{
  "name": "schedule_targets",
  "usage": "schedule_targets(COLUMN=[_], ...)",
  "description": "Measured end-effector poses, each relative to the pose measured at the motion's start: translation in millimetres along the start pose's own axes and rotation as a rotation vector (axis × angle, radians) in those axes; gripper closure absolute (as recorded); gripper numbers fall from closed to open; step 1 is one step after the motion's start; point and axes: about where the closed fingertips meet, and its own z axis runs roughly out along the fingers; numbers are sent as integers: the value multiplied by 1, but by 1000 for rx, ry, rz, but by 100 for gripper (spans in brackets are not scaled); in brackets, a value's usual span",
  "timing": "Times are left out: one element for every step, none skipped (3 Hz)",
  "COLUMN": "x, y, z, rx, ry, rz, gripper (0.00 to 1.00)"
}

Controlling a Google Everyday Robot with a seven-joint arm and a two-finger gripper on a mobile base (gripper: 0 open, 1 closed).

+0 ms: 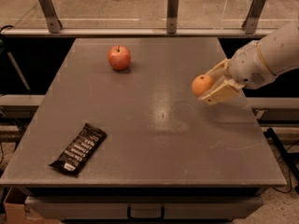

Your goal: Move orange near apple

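Observation:
The orange (201,85) is a small round orange fruit held between the cream fingers of my gripper (209,84) at the right side of the grey table (154,125), a little above its surface. The gripper is shut on the orange. The white arm reaches in from the right edge. The apple (119,57) is red with a short dark stem and stands at the far left-centre of the table, well to the left of the orange and further back.
A black snack bar wrapper (78,149) lies near the table's front left corner. A rail with three metal posts (173,10) runs behind the table's far edge. A drawer handle (145,213) shows below the front edge.

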Motion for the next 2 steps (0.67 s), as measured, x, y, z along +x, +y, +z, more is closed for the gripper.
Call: schedule_targets(x=[-31, -76], y=[-2, -19], z=[38, 75], rx=[-39, -40], ry=[-63, -114], rz=[-24, -63], gripper=[100, 100])
